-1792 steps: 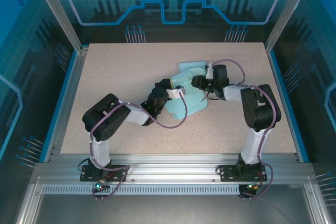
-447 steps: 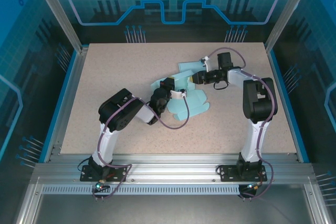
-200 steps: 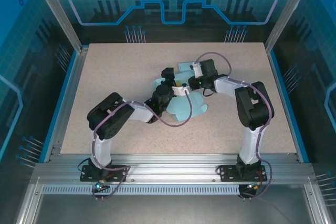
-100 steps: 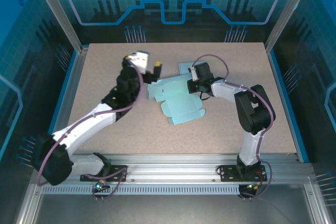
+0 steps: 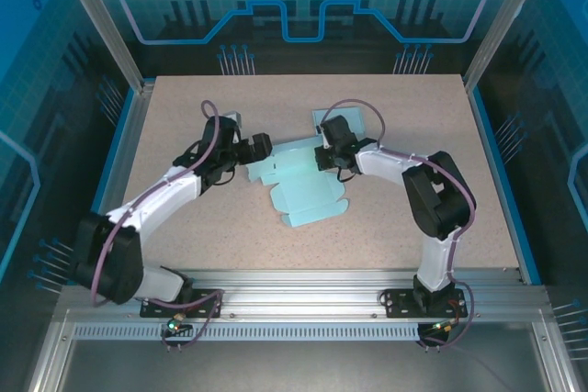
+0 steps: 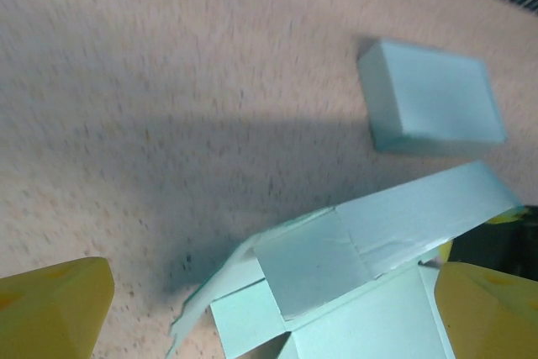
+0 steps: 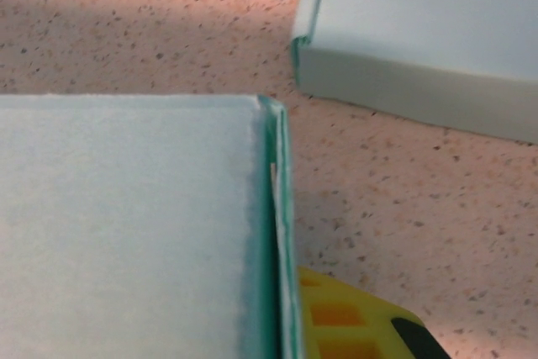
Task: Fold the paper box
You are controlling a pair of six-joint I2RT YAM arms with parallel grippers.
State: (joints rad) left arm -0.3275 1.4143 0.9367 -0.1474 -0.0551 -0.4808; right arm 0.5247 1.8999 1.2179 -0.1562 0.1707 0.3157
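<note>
Lying unfolded on the middle of the surface (image 5: pixel 230 245), the paper box (image 5: pixel 308 195) has a raised flap at its far right edge, and the right jaws are pressed together on that flap. The left jaws stand spread wide near its far left corner. The right wrist view shows the flap's thin edge beside one yellow finger (image 7: pixel 353 321); the top view shows the whole sheet. Two boxes: this one and a folded box (image 6: pixel 433 98) behind it.
</note>
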